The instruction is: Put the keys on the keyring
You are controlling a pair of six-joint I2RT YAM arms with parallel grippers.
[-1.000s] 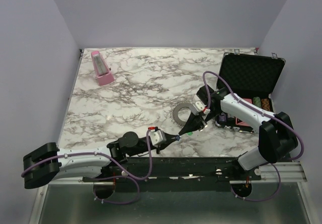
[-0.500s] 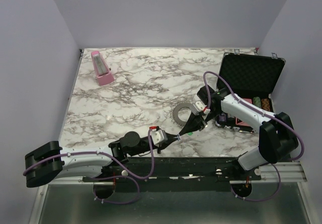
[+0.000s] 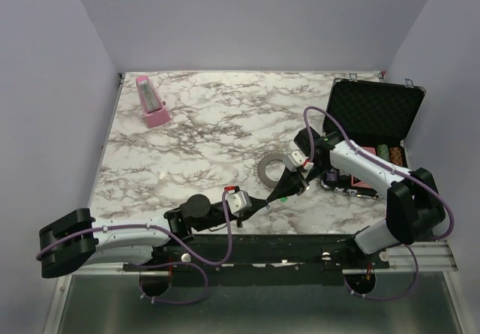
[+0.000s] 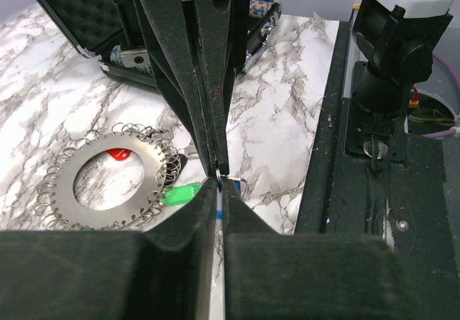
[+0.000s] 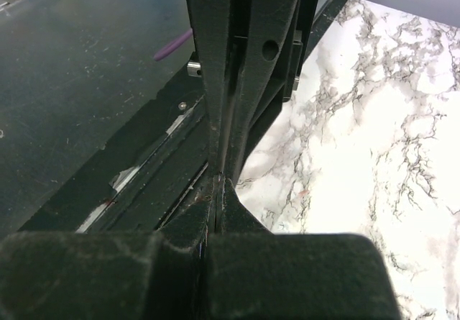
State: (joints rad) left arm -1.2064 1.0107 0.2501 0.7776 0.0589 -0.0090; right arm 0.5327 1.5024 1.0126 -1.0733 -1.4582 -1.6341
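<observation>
pinches thin blue key [image 4: 218, 206] between nearly closed fingers of left gripper [image 4: 218, 190], well above front edge of marble table [image 3: 210, 124]. meets right gripper [image 5: 218, 183] tip to tip; fingers there pressed together, anything between them too small to tell. keyring [image 4: 63, 190] flat on table near the tips, green key [image 4: 180, 193] just beside its rim, red key [image 4: 117, 153] inside its hole. open black case [image 3: 375, 112] at far right.

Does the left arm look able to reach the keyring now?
Likely yes: the keyring lies close beside the left gripper, only a green key between; the right gripper stands ahead, not across that path.
</observation>
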